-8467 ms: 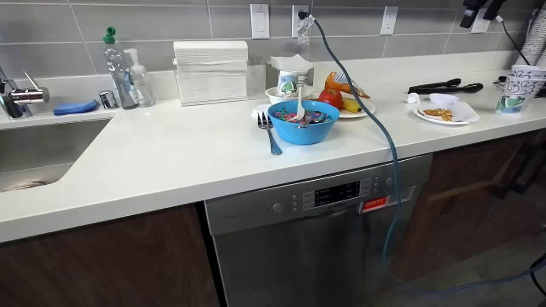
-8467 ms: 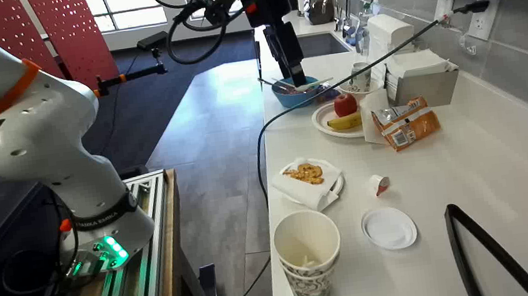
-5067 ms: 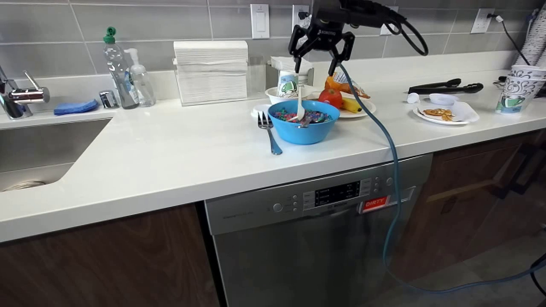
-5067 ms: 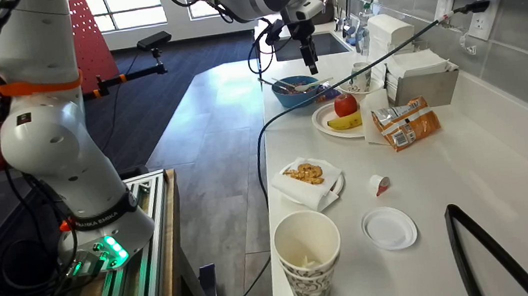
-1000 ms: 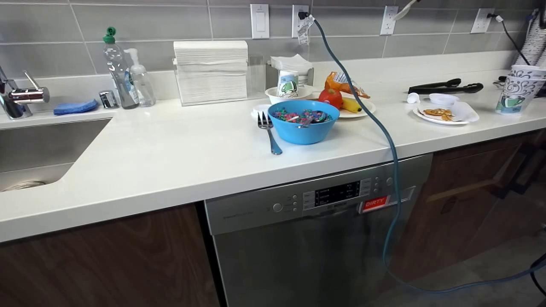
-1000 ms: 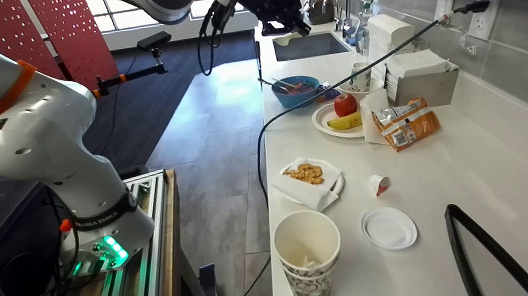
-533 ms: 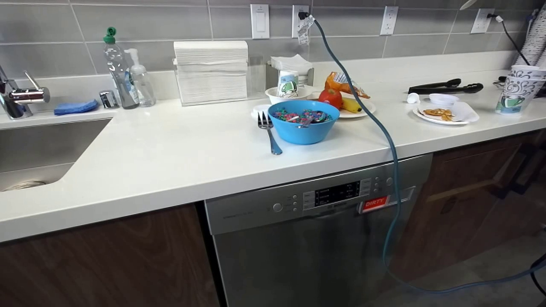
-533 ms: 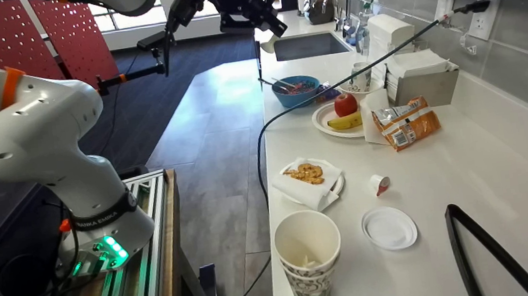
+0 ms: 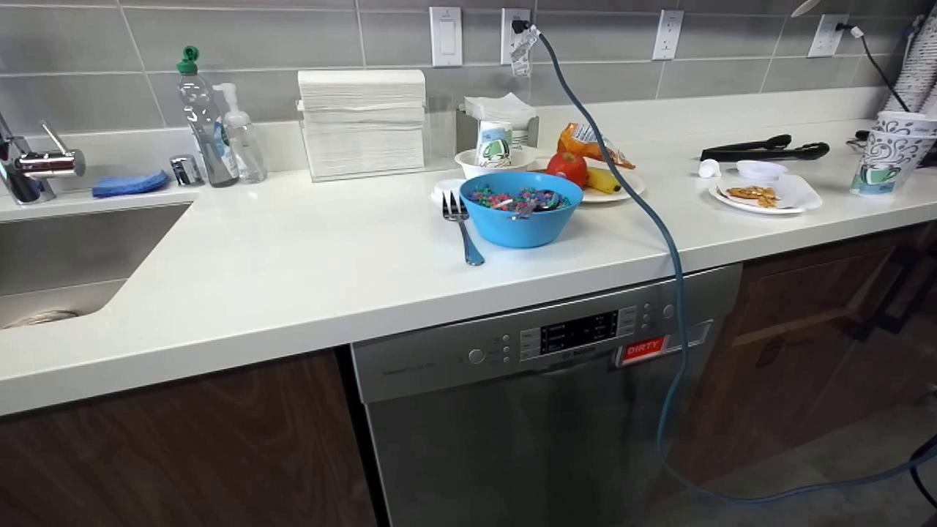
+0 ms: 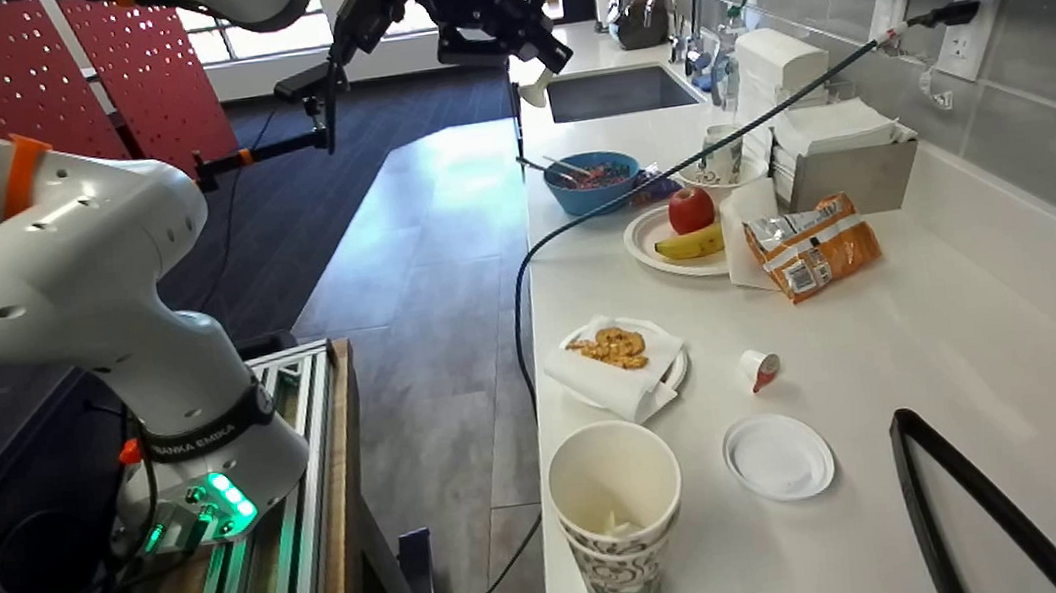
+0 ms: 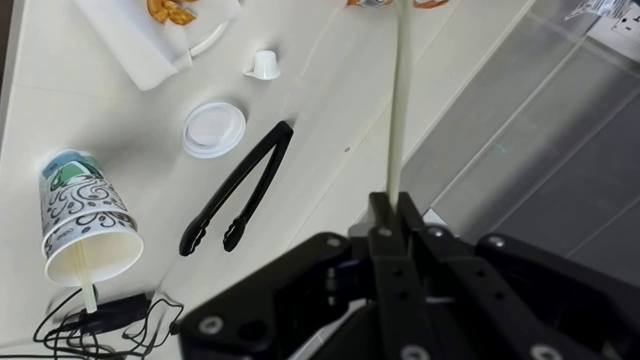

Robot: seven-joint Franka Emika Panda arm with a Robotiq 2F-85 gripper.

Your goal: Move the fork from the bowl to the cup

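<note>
Find thin, whitish, plastic-looking fork (image 11: 398, 110) pinched between near-closed black fingers (image 11: 379, 207), well apart from round, bright-blue bowl (image 9: 521, 228). Held projecting, presumably to leave far end free for entering swirl-printed white paper cup (image 11: 90, 200), left of fingers in wrist view.

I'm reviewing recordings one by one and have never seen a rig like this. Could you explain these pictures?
The machine is a single robot arm with a black gripper at its end. Two views come from cameras outside the robot; the third comes from a camera on its wrist. On the kitchen counter are a blue bowl, a metal fork, a plate bearing an apple and a banana, black tongs and stacked paper cups. The wrist view shows the gripper shut on a thin, pale utensil, probably the task's fork, held above the counter.
</note>
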